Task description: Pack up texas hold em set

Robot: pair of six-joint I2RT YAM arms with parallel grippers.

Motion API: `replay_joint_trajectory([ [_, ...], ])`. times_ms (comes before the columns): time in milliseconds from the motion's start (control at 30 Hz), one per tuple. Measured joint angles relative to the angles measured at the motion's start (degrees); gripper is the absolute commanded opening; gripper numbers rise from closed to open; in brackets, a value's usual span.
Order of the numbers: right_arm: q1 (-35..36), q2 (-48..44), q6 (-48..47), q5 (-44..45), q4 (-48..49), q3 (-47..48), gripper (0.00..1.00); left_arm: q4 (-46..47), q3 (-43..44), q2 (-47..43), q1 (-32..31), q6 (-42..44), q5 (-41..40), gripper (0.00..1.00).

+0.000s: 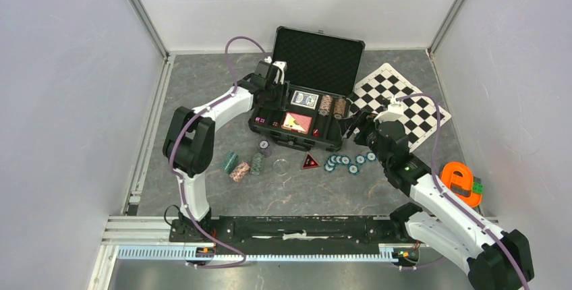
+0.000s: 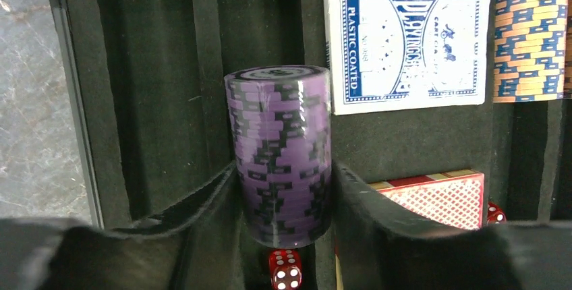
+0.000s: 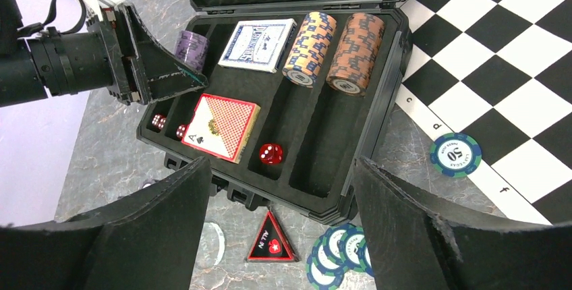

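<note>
Over the left slots of the case (image 1: 317, 57), your left arm stretches forward, left tool (image 2: 283, 175) clamped on one purple chip stack (image 2: 280, 135); your right arm bends toward the case's front right corner, right tool (image 3: 282, 168) apart. Inside lie two decks (image 3: 256, 44), two more stacks (image 3: 310, 47), three dice (image 3: 271, 153)

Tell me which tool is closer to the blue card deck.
Left. The left tool, gripping the purple chip stack, is over the case just beside the blue card deck; the right tool is off the case's right end.
</note>
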Motion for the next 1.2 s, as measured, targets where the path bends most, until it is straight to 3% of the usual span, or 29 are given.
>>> replay_joint_trajectory([
  [133, 0.0, 0.42, -0.04, -0.15, 0.0, 0.0, 0.82, -0.44, 1.68, 0.35, -0.04, 0.79, 0.04, 0.76],
  [233, 0.0, 0.55, -0.04, -0.22, 0.0, 0.0, 0.82, -0.13, 2.36, 0.33, 0.0, 0.9, -0.11, 0.77],
  [267, 0.0, 0.55, -0.04, -0.2, 0.0, 0.0, 0.82, -0.15, 2.38, 0.31, 0.04, 0.96, -0.22, 0.72],
  [367, 0.0, 0.55, -0.07, -0.22, 0.02, 0.0, 0.82, -0.35, 2.38, 0.2, 0.13, 1.16, -0.35, 0.44],
  [500, 0.0, 0.55, -0.26, -0.2, 0.02, 0.0, 0.82, -0.46, 0.74, -2.14, 0.15, 1.36, -0.24, 0.29],
  [633, 0.0, 0.59, -0.31, -0.2, 0.02, 0.0, 0.82, -0.37, -3.52, -6.84, 0.15, 0.57, -0.11, 0.06],
  [700, 0.0, 0.66, -0.31, -0.2, 0.02, 0.0, 0.82, -0.22, -5.51, -8.72, 0.15, 0.22, -0.13, 0.02],
  [1000, 0.0, 1.62, -0.28, -0.2, 0.17, 0.0, 0.82, -0.09, -6.21, -8.15, 0.15, -0.57, 0.28, 0.02],
  [1200, 0.0, 1.62, -0.31, -0.17, 0.2, 0.0, 0.81, -0.22, -4.07, -2.69, 0.15, -0.66, 0.28, 0.02],
])
